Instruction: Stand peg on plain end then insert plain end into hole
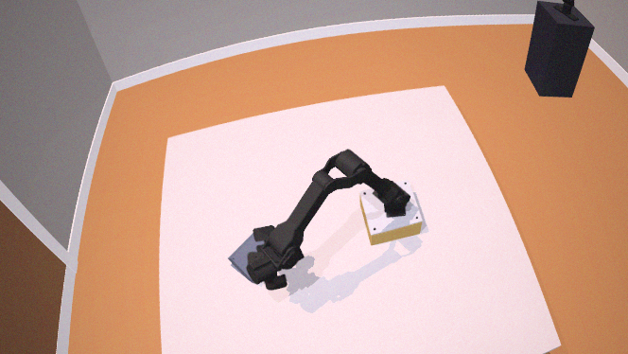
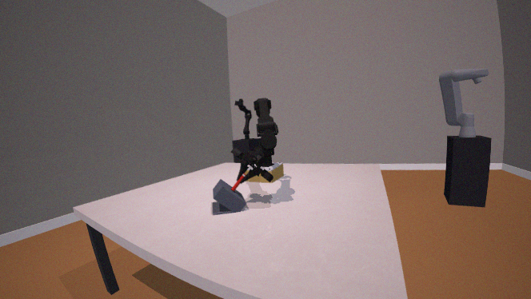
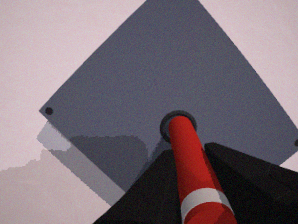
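The sloped blue-grey panel (image 1: 245, 257) (image 2: 228, 196) (image 3: 165, 60) stands on the table, its face tilted up toward the arm. Its one hole (image 3: 163, 128) has a dark ring. My gripper (image 2: 242, 178) (image 3: 189, 156) is shut on the red peg (image 2: 237, 184) (image 3: 190, 157), below its white band. The peg slants down with its plain end at the hole; in the wrist view the tip overlaps the ring, with part of the dark opening showing to its left. How deep the tip sits cannot be told. The peg is hidden in the top view.
The arm's yellow base block (image 1: 396, 234) (image 2: 277, 174) with a white top stands behind the gripper on the pale table (image 1: 426, 293) (image 2: 320, 232). A dark pedestal (image 1: 558, 57) (image 2: 467, 172) carrying another arm stands off the table.
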Robot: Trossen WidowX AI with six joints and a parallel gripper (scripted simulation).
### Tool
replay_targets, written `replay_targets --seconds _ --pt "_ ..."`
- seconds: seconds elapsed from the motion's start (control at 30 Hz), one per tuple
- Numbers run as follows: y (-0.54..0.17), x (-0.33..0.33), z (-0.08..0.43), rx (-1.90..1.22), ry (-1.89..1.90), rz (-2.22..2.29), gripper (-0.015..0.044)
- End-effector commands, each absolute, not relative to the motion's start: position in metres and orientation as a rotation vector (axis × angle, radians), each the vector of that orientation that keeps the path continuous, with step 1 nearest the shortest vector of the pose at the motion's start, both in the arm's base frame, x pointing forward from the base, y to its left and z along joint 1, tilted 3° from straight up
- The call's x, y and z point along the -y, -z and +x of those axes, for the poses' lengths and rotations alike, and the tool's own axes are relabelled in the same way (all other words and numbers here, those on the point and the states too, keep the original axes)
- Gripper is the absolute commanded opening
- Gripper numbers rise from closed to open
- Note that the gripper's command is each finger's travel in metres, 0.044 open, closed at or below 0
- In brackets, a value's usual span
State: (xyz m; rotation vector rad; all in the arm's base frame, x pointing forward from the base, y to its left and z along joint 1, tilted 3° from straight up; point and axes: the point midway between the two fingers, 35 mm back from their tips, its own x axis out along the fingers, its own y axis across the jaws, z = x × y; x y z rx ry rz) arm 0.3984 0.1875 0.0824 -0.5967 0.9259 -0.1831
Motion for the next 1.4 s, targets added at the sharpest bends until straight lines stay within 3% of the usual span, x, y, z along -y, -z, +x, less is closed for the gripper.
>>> replay_targets --seconds 0.0,1.37 --pt "-0.079 -0.187 0.399 -0.931 0.180 -0.602 0.0000" --pt "-0.070 -0.179 0.411 -0.930 0.180 -0.602 0.0000"
